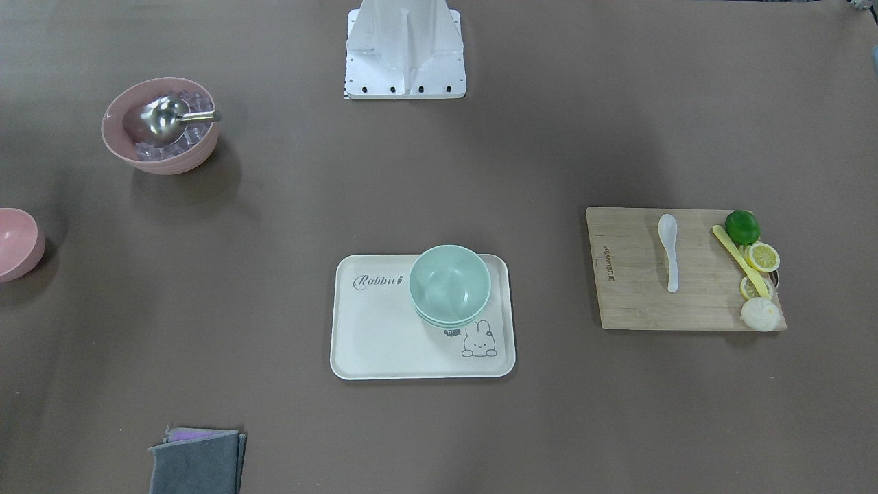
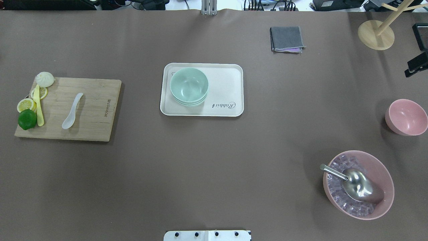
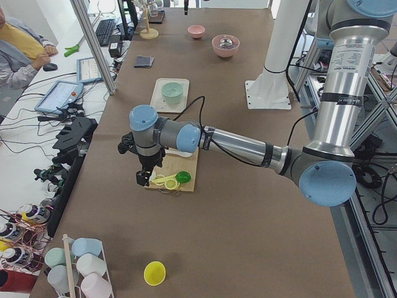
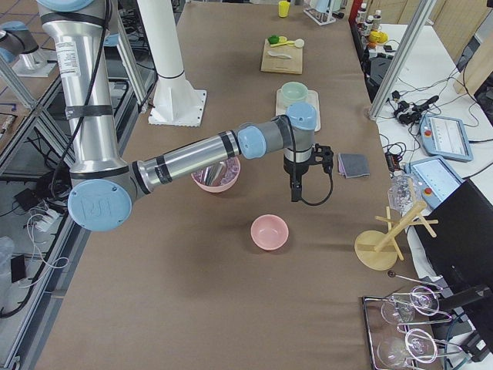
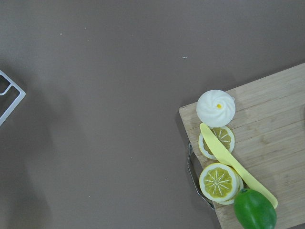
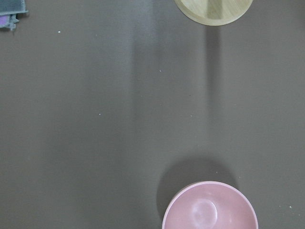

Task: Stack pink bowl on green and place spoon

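Note:
The small pink bowl (image 2: 406, 117) stands empty near the table's right edge and shows at the bottom of the right wrist view (image 6: 209, 207). Stacked green bowls (image 2: 189, 86) stand on a white tray (image 2: 227, 83) at mid-table. A white spoon (image 2: 72, 111) lies on the wooden cutting board (image 2: 97, 110) at the left. My left gripper (image 3: 144, 177) hangs above that board's outer end. My right gripper (image 4: 295, 191) hangs above bare table between the pink bowl (image 4: 269, 231) and a grey cloth. Only the side views show them, and both are open.
A larger pink bowl (image 2: 358, 184) with ice cubes and a metal scoop stands front right. A folded grey cloth (image 2: 287, 39) and a wooden mug tree (image 2: 376, 33) are at the far right. A lime, lemon slices, a bun and a yellow knife (image 5: 236, 164) lie on the board's end.

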Action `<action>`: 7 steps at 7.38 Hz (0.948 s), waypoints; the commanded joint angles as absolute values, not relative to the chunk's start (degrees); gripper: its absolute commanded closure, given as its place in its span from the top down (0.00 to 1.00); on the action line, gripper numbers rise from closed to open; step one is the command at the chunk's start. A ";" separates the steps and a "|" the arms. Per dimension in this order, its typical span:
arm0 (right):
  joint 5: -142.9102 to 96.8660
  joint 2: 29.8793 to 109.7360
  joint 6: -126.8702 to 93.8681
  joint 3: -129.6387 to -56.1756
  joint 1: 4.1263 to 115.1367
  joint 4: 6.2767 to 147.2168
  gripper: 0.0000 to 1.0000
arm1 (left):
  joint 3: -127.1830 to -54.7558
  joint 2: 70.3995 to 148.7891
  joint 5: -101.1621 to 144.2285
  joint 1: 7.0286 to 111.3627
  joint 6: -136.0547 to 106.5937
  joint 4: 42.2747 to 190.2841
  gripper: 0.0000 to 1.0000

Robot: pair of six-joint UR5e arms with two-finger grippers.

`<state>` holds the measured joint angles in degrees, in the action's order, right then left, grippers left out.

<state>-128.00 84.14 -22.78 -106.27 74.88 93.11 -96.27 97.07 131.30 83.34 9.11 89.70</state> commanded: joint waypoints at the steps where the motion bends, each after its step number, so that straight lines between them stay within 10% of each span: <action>1: -127.97 84.03 -22.59 -106.18 74.88 93.08 1.00 | -96.15 93.63 131.74 83.41 11.59 94.54 0.99; 7: -127.79 82.01 -23.20 -106.09 73.83 92.99 1.00 | -98.52 93.07 140.71 83.58 -7.76 94.65 0.99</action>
<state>-127.83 82.61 -23.23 -106.63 74.11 93.01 -98.15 92.95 138.45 83.62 0.19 94.31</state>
